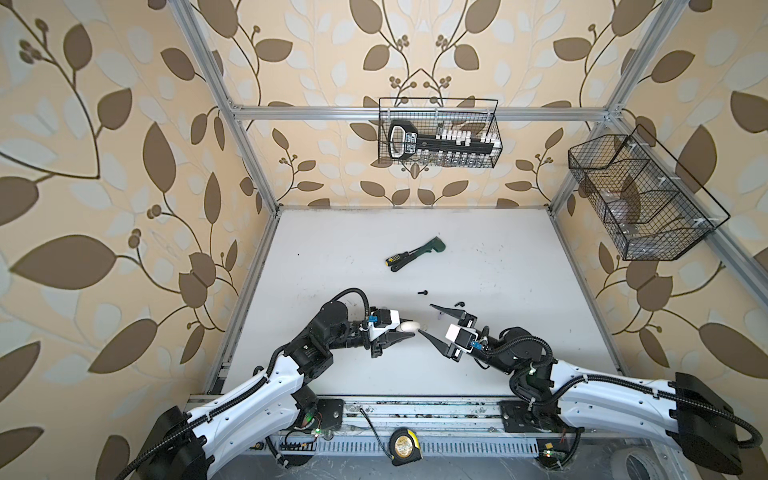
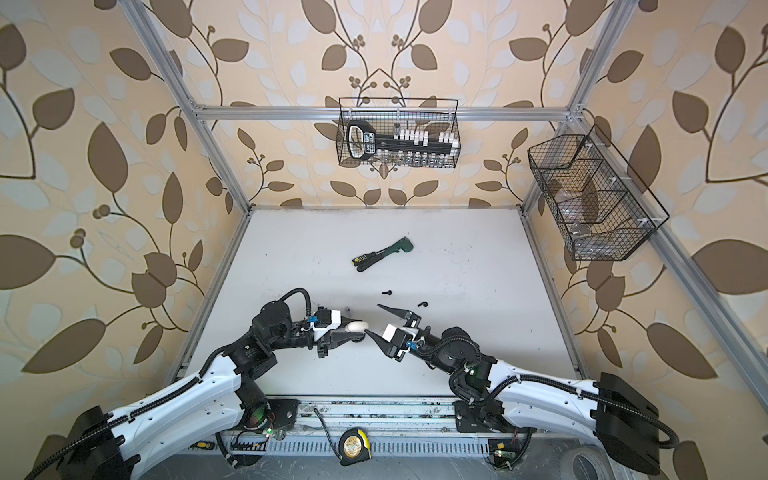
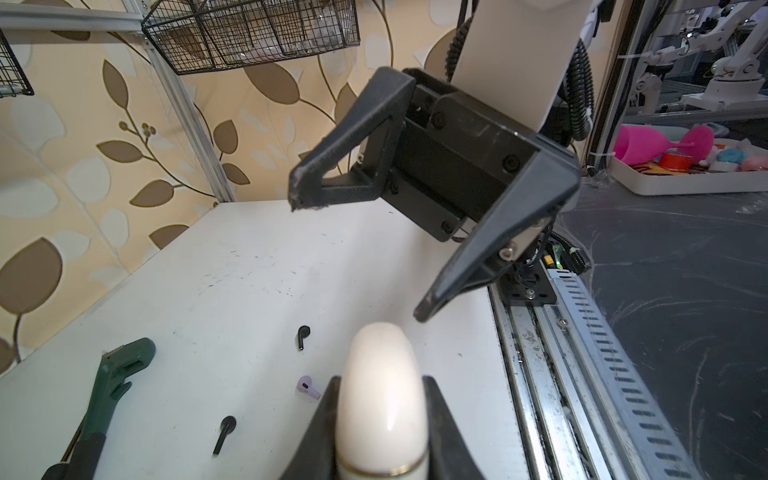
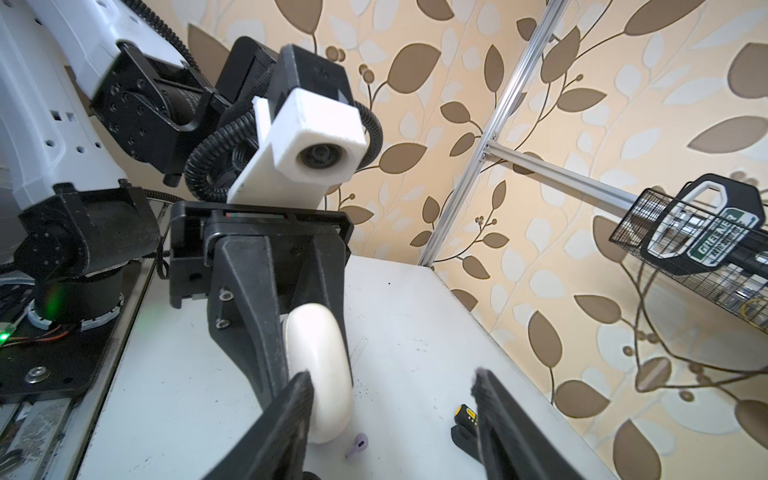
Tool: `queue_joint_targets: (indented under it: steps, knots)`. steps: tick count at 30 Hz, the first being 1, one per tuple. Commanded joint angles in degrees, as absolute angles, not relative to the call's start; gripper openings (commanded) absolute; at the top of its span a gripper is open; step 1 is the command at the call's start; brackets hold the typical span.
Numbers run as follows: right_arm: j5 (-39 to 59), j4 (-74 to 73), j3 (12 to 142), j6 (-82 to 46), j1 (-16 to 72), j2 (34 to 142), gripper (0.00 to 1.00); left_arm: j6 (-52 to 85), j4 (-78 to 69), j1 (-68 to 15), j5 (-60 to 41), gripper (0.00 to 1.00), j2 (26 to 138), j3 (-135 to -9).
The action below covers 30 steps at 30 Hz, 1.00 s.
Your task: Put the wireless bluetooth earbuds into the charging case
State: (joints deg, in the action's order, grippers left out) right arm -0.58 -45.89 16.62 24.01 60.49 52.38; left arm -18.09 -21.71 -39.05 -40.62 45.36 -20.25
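The left end effector (image 1: 403, 332) pinches the cream charging case (image 1: 409, 326) at the near middle of the desk (image 1: 498, 270). The right end effector (image 1: 426, 318) faces it, spread. Black earbuds (image 1: 423, 292) and a lilac earbud (image 3: 308, 387) lie just beyond.

Charging case (image 3: 381, 399): base cut off at the frame edge, between the left gripper's fingers (image 3: 442, 419). Screwdriver (image 4: 466, 414): only its end shows beside the right gripper's finger (image 4: 503, 428); the rest lies hidden behind it. Wrench (image 3: 120, 374): handle cut off.
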Motion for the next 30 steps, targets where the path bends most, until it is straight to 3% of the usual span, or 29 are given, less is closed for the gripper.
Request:
queue_joint_targets:
  steps: [1, 14, 30]
  knots:
    - [0.44, -47.84, 18.07, 23.95, 60.95, 53.72, 0.62, -19.20, -24.53, -39.21, -43.09, 0.00, 45.13, -22.33]
    - [-2.74, -49.48, 19.65, 23.69, 61.05, 57.93, 0.61, -19.48, -24.08, -39.21, -47.67, 0.00, 45.88, -23.24]
    - [-10.36, -52.99, 20.46, 18.67, 59.28, 59.15, 0.49, -20.50, -22.52, -39.46, -49.72, 0.00, 45.01, -22.96]
